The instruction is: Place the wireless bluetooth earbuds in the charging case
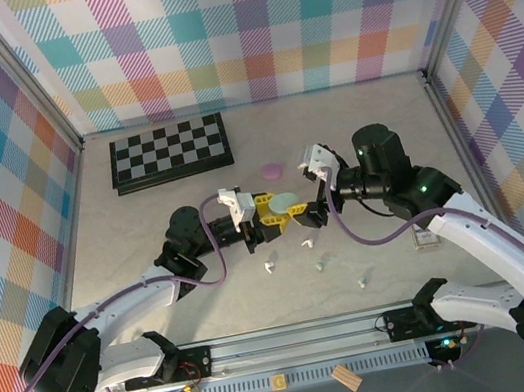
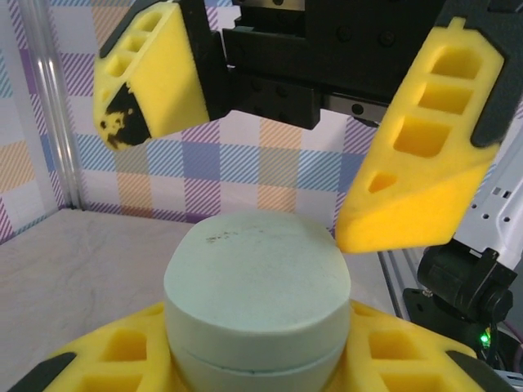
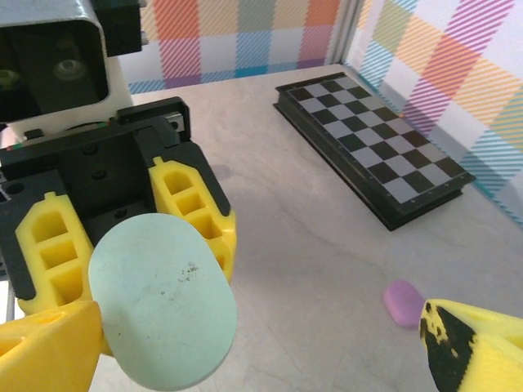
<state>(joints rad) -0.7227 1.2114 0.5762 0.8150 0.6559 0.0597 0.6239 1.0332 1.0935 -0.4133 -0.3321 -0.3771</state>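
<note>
My left gripper is shut on a mint green, pebble-shaped charging case, lifted above the table with its lid closed. In the left wrist view the case sits between my yellow fingers, and the seam of the lid shows low on its side. My right gripper stands open right beside the case, its fingers spread to either side above it without touching. In the right wrist view the case is at the lower left. Tiny earbuds lie on the table in front: white ones and mint ones.
A purple case lies closed on the table behind the grippers; it also shows in the right wrist view. A folded chessboard lies at the back left. A small white item is partly hidden by the right arm.
</note>
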